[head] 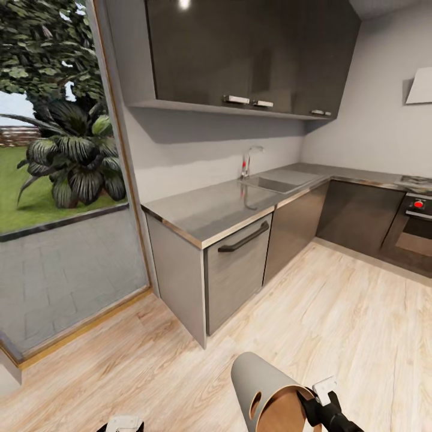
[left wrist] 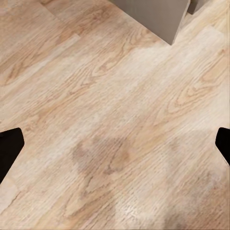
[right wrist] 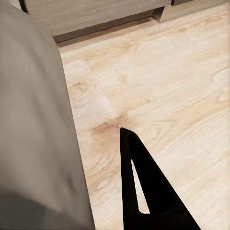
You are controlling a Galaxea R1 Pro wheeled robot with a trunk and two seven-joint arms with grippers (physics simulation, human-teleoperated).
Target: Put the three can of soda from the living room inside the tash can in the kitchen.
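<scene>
Kitchen: brushed-steel bench (head: pixel 210 210) with inset sink (head: pixel 277 182) and chrome tap (head: pixel 249 161); dark glossy wall cabinets (head: pixel 240 51). Right gripper (head: pixel 312 401) pinches the rim of a grey cylindrical bin (head: pixel 264 384) with a wood-toned interior, tilted above the pale wood-grain floor (head: pixel 336 312). Left fingers (left wrist: pixel 9 148) are spread wide. Soda cans are unseen.

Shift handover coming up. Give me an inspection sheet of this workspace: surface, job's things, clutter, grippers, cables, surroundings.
Surface: light wood floor; steel countertop with nothing standing on it.
Job's things: grey bin, tilted, open mouth toward the camera, at the right gripper; what lies inside cannot be made out. Soda cans: nothing seen.
Clutter: nothing seen.
Grippers: right one is against the bin's rim, grip cannot be told; left gripper is open over bare floor, holding nothing.
Cables: nothing seen.
Surroundings: sink with chrome tap, dark wall cabinets, oven at right, glass door at left onto a garden.
</scene>
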